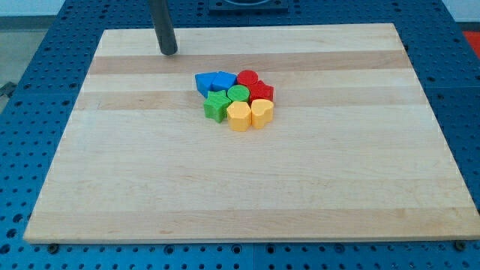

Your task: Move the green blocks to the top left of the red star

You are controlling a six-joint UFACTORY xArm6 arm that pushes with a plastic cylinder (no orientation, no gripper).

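Eight blocks: all packed in one tight bunch a bit above the middle of the board, touching each other.
Table: a blue top (22, 247) full of small round holes shows all around the board, at the view's bottom corners, both sides and the top.
Board: a pale wooden board (225, 187) with long stripes of lighter and darker wood lies flat on the table; the whole near half is bare wood.
Yellow blocks: the yellow hexagon block (238, 116) and the yellow heart block (261, 112) sit side by side at the near edge of the bunch.
Green blocks: the green star block (217, 106) is at the bunch's near left, touching the yellow hexagon block; the green round block (238, 94) sits just behind, in the middle of the bunch.
Red star: the red star block (262, 92) is on the view's right of the green round block, touching it.
Red round block: the red round block (247, 78) is at the far right of the bunch.
Blue blocks: two blue blocks (212, 81) sit at the far left of the bunch; their shapes are hard to tell.
Tip: my tip (169, 52) rests on the board near its top edge, up and to the view's left of the bunch, well apart from every block.
Grip: my rod has nothing that opens or closes, and it holds nothing.
Room: past the board's far edge, something dark shows at the view's top.
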